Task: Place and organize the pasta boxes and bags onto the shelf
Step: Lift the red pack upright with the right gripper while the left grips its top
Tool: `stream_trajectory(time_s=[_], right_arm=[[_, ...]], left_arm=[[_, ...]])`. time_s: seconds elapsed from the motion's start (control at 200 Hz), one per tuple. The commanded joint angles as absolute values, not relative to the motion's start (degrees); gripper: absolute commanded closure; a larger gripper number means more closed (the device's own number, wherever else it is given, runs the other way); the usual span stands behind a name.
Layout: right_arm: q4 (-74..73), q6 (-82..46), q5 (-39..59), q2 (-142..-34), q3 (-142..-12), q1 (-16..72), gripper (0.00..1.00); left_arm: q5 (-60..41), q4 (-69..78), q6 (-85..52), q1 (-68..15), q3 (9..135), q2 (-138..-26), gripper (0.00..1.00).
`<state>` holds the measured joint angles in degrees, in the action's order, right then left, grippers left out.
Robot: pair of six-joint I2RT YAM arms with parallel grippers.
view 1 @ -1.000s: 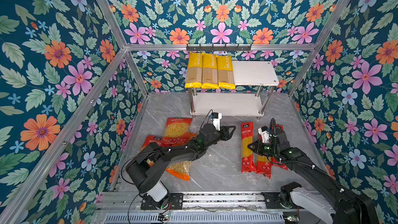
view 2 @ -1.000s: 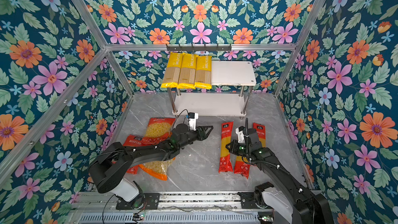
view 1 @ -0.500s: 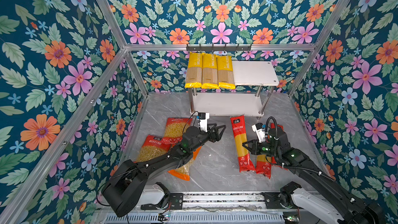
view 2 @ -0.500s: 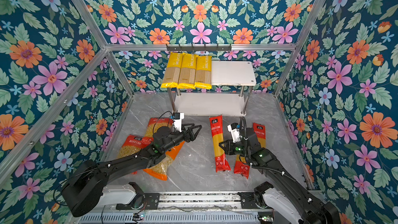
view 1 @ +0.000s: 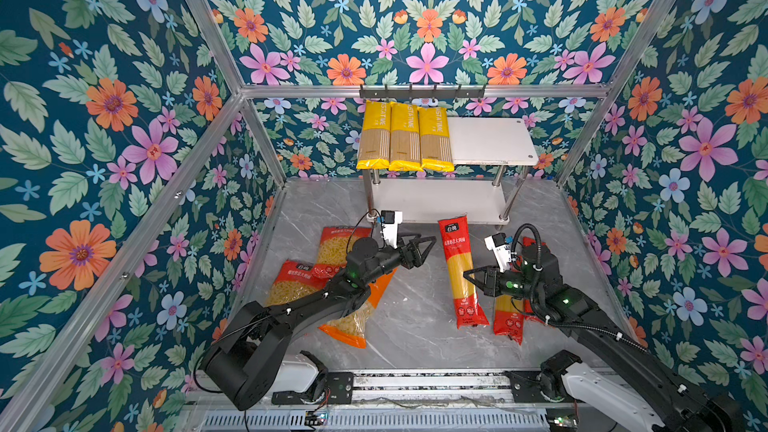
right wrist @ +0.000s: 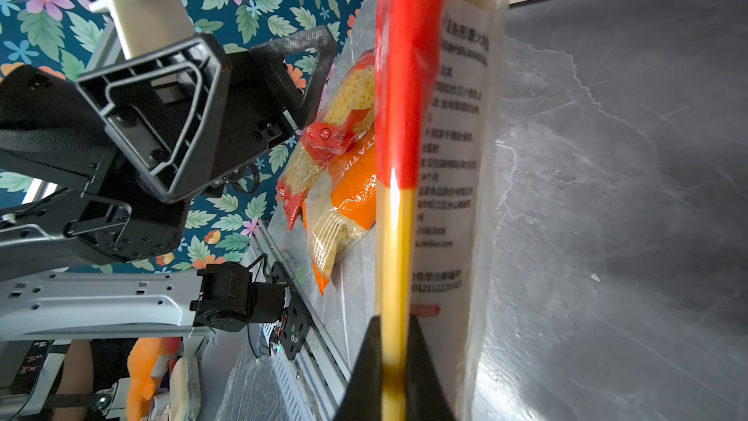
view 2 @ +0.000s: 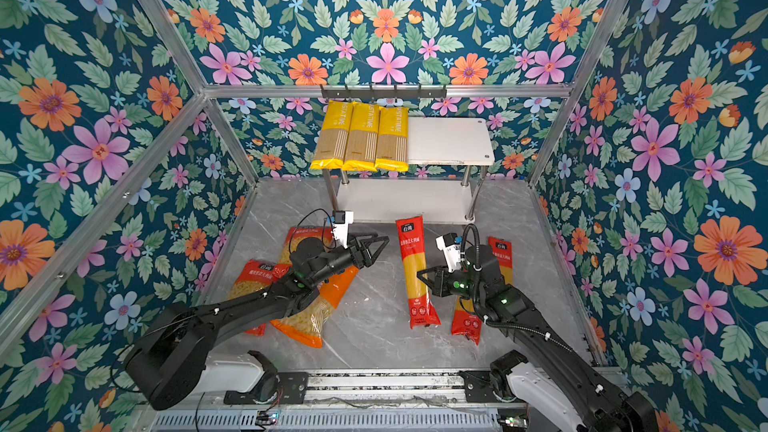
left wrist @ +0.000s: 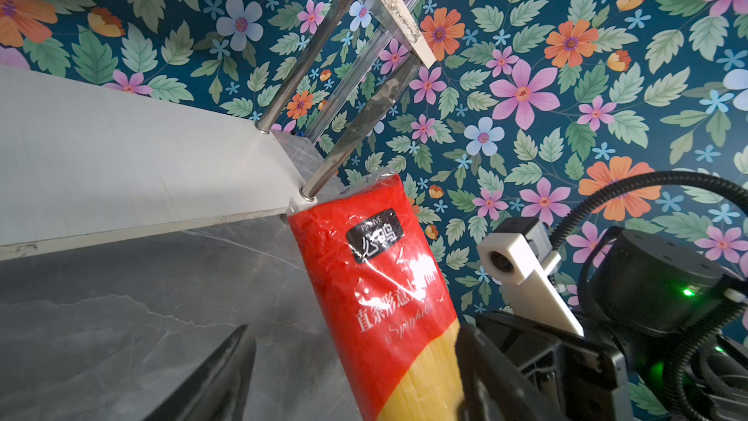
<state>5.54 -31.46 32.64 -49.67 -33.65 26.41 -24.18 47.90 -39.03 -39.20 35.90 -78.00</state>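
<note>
Three long yellow packs (view 1: 405, 137) (view 2: 360, 141) lie side by side on the left half of the shelf's top board (view 1: 490, 141) (view 2: 451, 141). My right gripper (view 1: 471, 276) (view 2: 424, 278) (right wrist: 394, 358) is shut on the long edge of a red spaghetti pack (view 1: 459, 272) (view 2: 415, 272) (right wrist: 409, 95), tipping it on its side. My left gripper (view 1: 419, 249) (view 2: 374, 249) (left wrist: 352, 390) stands open just left of that pack (left wrist: 376, 289), which shows between its fingers (left wrist: 218, 382). Two more red spaghetti packs (view 1: 509, 317) (view 2: 465, 317) lie under the right arm.
Two red macaroni bags (view 1: 336, 247) (view 1: 291, 284) and an orange one (view 1: 357, 317) (right wrist: 348, 180) lie under the left arm on the grey floor. The shelf's lower board (view 1: 436, 197) (left wrist: 121, 164) is bare. A black hook rail (view 1: 422, 91) hangs above. Flowered walls close in three sides.
The right gripper has carried the red spaghetti pack leftward and a little toward the shelf. The left gripper's jaws have opened wider while its arm swung back.
</note>
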Motion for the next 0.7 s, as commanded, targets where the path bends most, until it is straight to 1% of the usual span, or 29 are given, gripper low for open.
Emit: stream_trajectory(time_s=[0.0,0.195,0.405,0.61,0.695], right_arm=[[-3.5,-31.9,35.5,-49.1,-34.5,26.5,1.00],[-5.0,-32.0,38.0,-49.1,-35.6,26.9,1.00],[-4.3,-31.4,39.6,-48.9,-36.6,27.2,1.00],[-5.6,-31.8,41.3,-48.2,-36.7,27.3,1.00],[-5.9,-31.8,41.9,-48.2,-36.7,27.3,1.00]], left_arm=[[-28.2,47.3,-39.2,-39.0,37.8,-78.7,0.19],[-33.7,47.5,-41.6,-38.4,40.7,-81.2,0.17],[-35.9,46.0,-41.6,-38.0,41.9,-81.6,0.16],[-39.0,52.7,-47.0,-38.0,41.7,-83.8,0.16],[-40.1,53.1,-47.6,-38.0,42.4,-84.7,0.16]])
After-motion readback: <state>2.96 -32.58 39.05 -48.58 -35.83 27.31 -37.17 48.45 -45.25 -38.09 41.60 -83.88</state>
